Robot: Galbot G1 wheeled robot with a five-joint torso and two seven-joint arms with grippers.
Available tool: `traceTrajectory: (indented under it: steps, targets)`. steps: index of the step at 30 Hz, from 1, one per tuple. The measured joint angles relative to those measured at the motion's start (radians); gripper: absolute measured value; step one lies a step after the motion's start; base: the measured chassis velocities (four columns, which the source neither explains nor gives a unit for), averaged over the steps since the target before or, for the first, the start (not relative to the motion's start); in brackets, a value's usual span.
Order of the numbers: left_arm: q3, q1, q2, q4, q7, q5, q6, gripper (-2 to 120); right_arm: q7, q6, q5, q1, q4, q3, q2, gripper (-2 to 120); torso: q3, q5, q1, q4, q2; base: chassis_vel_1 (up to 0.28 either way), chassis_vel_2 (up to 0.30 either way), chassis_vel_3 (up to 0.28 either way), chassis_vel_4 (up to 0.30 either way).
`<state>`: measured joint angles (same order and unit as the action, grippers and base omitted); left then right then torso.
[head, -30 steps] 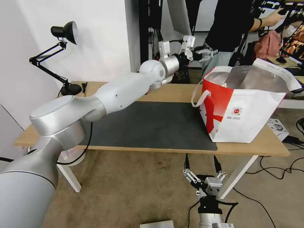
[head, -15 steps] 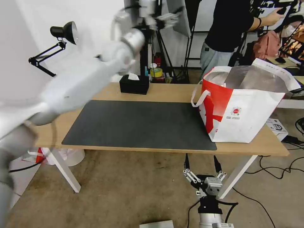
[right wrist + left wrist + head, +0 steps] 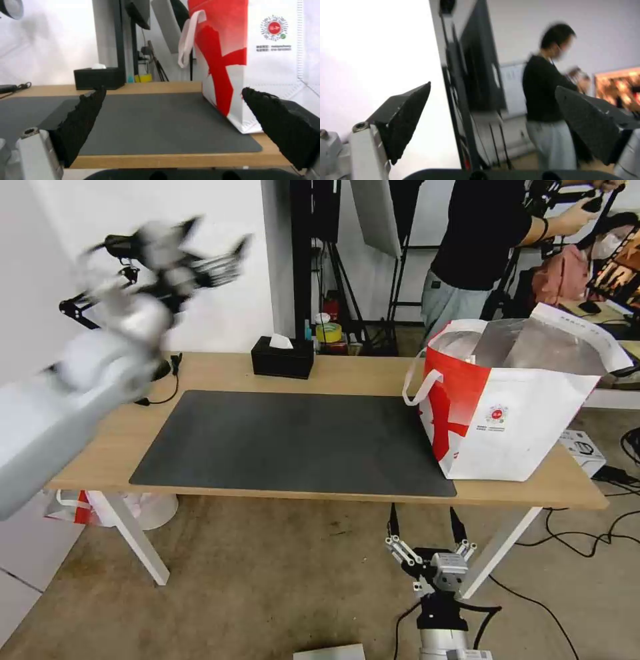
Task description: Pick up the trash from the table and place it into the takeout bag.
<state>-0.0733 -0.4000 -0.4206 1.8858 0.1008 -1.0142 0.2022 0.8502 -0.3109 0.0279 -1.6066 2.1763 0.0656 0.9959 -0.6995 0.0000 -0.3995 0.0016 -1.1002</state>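
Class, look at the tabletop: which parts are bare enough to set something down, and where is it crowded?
The dark mat is bare from its left edge to the takeout bag. Bare wood on the table lies left of the mat, up to the lamp base. The right end is crowded by the bag; the black tissue box sits on the back strip.

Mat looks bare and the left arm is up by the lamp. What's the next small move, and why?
Probably bring the left gripper down to rest, as I judge it. It is raised open and empty at the table's left end, the mat carries no trash, the takeout bag stands upright, and the right gripper waits open below the front edge.
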Motion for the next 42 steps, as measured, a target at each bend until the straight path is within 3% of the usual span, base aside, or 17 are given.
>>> traceTrajectory:
  steps: [1,2,3,4,6,8,14,16,17,21,29,32,42]
  targets:
    - [0.014,-0.069,0.019,0.028,-0.002,0.009,0.007,100,0.0,0.0,0.0,0.0,0.0,0.0,0.0,100,0.0,-0.0009,0.0,0.0001,0.0,0.066,-0.006,0.006,0.022]
    - [0.036,-0.175,0.041,0.071,0.003,0.03,0.028,100,0.0,0.0,0.0,0.0,0.0,0.0,0.0,100,0.0,-0.0013,0.0,-0.0016,0.0,0.0,0.0,0.0,0.0]
    - [0.036,-0.175,0.041,0.071,0.003,0.03,0.028,100,0.0,0.0,0.0,0.0,0.0,0.0,0.0,100,0.0,-0.0013,0.0,-0.0016,0.0,0.0,0.0,0.0,0.0]
    - [0.083,-0.254,0.044,0.096,0.015,0.049,0.043,100,0.0,0.0,0.0,0.0,0.0,0.0,0.0,100,0.0,0.0003,0.0,-0.0021,0.0,0.0,0.0,0.0,0.0]
    - [0.178,-0.374,0.026,0.136,0.037,0.075,0.046,100,0.0,0.0,0.0,0.0,0.0,0.0,0.0,100,0.0,0.0001,0.0,-0.0021,0.0,0.0,0.0,0.0,0.0]
    - [0.209,-0.415,0.011,0.153,0.057,0.086,0.043,100,0.0,0.0,0.0,0.0,0.0,0.0,0.0,100,0.0,0.0003,0.0,-0.0019,0.0,0.0,0.0,0.0,0.0]
    - [0.348,-0.637,-0.112,0.245,0.138,0.179,0.024,100,0.0,0.0,0.0,0.0,0.0,0.0,0.0,100,0.0,0.0001,0.0,-0.0019,0.0,0.0,0.0,0.0,0.0]
    - [0.399,-0.746,-0.174,0.276,0.143,0.211,0.02,100,0.0,0.0,0.0,0.0,0.0,0.0,0.0,100,0.0,0.0001,0.0,-0.002,0.0,0.0,0.0,0.0,0.0]
    - [0.399,-0.746,-0.174,0.276,0.143,0.211,0.02,100,0.0,0.0,0.0,0.0,0.0,0.0,0.0,100,0.0,0.0001,0.0,-0.002,0.0,0.0,0.0,0.0,0.0]
    - [0.478,-0.945,-0.308,0.342,0.111,0.305,0.024,100,0.0,0.0,0.0,0.0,0.0,0.0,0.0,100,0.0,0.0002,0.0,-0.0015,0.0,0.0,0.0,0.0,0.0]
    - [0.52,-1.102,-0.465,0.401,0.065,0.469,0.064,100,0.0,0.0,0.0,0.0,0.0,0.0,0.0,100,0.0,0.0001,0.0,-0.0017,0.0,0.0,0.0,0.0,0.0]
    - [0.522,-1.183,-0.57,0.41,0.054,0.6,0.113,100,0.0,0.0,0.0,0.0,0.0,0.0,0.0,100,0.0,0.0001,0.0,-0.0018,0.0,0.0,0.0,0.0,0.0]
    - [0.521,-1.269,-0.755,0.387,0.059,0.749,0.196,100,0.0,0.0,0.0,0.0,0.0,0.0,0.0,100,0.0,0.0001,0.0,-0.0016,0.0,0.0,0.0,0.0,0.0]
